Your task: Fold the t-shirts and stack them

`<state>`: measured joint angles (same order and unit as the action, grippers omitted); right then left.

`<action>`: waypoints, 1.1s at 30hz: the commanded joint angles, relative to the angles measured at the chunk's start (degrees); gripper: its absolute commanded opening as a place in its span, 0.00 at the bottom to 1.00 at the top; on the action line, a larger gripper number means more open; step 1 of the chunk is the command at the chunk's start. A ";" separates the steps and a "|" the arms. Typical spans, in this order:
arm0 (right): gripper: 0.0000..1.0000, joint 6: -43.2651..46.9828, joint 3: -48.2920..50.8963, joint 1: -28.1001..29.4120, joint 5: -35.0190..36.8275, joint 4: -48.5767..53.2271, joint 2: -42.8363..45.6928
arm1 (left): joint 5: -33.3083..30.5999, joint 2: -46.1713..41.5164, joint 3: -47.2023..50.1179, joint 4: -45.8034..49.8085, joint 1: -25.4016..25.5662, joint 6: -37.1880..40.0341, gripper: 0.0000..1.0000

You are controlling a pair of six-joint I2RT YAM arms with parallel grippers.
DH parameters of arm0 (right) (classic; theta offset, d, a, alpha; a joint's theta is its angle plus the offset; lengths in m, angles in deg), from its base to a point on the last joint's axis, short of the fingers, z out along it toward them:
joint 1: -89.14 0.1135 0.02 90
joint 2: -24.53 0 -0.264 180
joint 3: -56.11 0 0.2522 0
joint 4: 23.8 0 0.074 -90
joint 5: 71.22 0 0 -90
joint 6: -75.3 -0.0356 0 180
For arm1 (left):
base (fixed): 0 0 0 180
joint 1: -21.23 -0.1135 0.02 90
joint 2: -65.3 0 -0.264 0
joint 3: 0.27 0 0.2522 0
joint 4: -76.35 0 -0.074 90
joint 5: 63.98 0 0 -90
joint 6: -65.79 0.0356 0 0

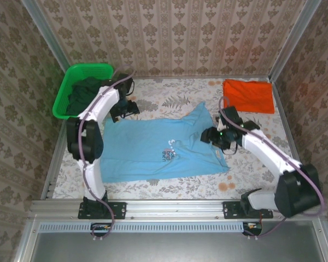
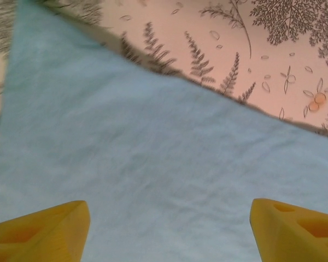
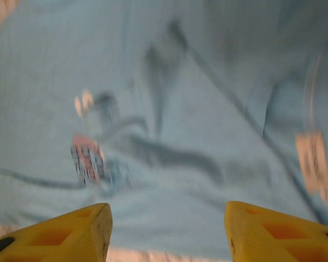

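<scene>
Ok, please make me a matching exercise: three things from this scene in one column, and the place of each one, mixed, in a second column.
Things:
1. light blue t-shirt
2. orange-red t-shirt
3. green basket

Places:
A. far left corner
B. spread out in the middle
C. far right corner, folded

Pairs: 1-B, 2-C, 3-A

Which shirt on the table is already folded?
The orange-red shirt, a compact rectangle at the far right; the light blue shirt lies spread open in the middle.
</scene>
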<state>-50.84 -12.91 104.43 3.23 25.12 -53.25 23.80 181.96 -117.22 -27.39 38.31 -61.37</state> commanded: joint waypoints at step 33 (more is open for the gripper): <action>0.31 3.49 -78.61 -7.38 9.29 14.37 -70.16 | 3.84 18.91 -18.22 -2.54 -4.52 3.50 0.71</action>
<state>-47.91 -89.96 96.52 13.85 37.01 -122.45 26.66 203.18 -137.51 -29.75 33.98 -58.44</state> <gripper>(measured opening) 0.324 0.707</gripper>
